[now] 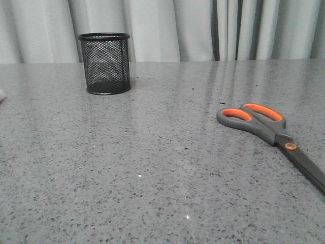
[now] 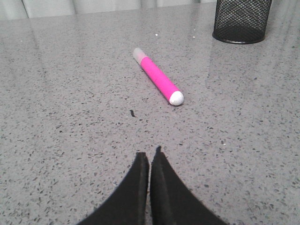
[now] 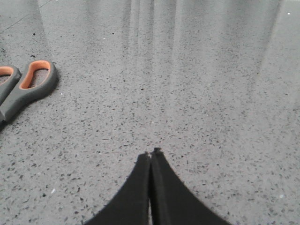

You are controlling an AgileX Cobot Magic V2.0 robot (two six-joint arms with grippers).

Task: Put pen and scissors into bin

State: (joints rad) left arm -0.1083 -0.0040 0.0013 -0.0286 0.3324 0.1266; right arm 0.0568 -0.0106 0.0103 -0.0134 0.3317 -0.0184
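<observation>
The black wire-mesh bin stands upright at the back left of the table; it also shows in the left wrist view. The pink pen lies flat on the table ahead of my left gripper, which is shut and empty and well short of it. In the front view only the pen's pale end peeks in at the left edge. The scissors lie flat at the right, handles toward the back. Their orange-lined loops show beside my right gripper, which is shut and empty.
The grey speckled table runs back to a pale curtain. Neither arm shows in the front view. Bare tabletop lies between the bin and the scissors.
</observation>
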